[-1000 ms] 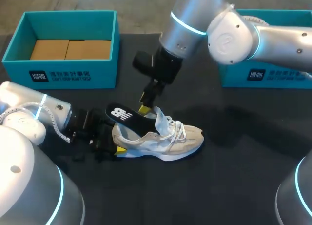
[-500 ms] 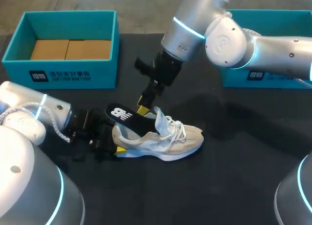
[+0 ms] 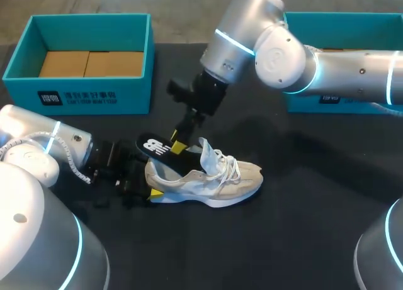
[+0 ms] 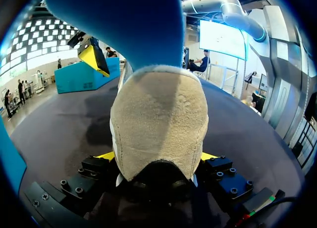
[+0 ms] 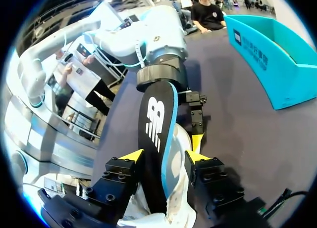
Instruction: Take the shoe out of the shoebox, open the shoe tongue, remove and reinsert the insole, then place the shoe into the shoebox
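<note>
The left arm (image 3: pixel 60 145) lies low over the desk (image 3: pixel 302 233), left fingers (image 4: pixel 106 156) pinching the heel of the shoe (image 3: pixel 217 177) standing there. The right arm (image 3: pixel 252 32) slants down from the far right, right fingers (image 5: pixel 130 157) spread, straddling the insole (image 3: pixel 155 146) jutting from the shoe's opening.

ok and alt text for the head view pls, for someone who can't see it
A beige shoe stands on its sole on a black table, its heel clamped by the left gripper, while the right gripper straddles the black insole sticking up out of the shoe. An open teal shoebox stands at the back left, a second teal box at the back right.
</note>
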`<state>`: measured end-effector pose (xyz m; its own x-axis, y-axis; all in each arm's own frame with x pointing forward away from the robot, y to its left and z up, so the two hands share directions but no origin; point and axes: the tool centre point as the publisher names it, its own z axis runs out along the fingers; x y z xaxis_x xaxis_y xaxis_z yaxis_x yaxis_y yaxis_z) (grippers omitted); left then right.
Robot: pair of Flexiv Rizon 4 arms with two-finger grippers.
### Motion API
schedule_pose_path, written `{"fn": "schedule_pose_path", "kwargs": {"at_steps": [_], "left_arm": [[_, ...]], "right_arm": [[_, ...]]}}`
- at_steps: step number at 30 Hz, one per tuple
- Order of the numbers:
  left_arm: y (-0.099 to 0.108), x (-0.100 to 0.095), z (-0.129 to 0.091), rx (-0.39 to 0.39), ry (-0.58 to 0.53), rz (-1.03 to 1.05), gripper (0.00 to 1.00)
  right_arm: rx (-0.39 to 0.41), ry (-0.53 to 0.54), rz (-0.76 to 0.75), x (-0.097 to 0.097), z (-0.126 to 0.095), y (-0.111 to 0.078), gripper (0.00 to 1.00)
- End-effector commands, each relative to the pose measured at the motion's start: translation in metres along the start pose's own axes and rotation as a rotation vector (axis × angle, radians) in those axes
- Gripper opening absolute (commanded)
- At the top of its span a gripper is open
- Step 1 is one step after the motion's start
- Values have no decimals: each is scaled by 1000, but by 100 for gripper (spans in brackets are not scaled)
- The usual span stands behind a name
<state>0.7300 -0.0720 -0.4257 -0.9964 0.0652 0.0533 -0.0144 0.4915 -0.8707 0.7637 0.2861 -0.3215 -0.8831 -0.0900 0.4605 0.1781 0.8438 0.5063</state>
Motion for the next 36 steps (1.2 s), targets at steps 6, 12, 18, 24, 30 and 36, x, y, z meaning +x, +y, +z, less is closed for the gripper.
{"fn": "schedule_pose_path", "kwargs": {"at_steps": [6,12,18,24,30,36], "left_arm": [[2,-1,2,-2,0,0,0],[2,-1,2,-2,0,0,0],[2,-1,2,-2,0,0,0],[2,-1,2,-2,0,0,0],[2,-1,2,-2,0,0,0],[2,-1,2,-2,0,0,0]], "right_arm": [[-8,25,-5,3,12,1,46],[-9,33,-7,4,16,1,38],[-9,31,-6,5,16,1,9],[-12,29,-7,6,15,0,0],[-19,20,-5,9,6,0,0],[-41,1,-18,12,-8,7,0]]}}
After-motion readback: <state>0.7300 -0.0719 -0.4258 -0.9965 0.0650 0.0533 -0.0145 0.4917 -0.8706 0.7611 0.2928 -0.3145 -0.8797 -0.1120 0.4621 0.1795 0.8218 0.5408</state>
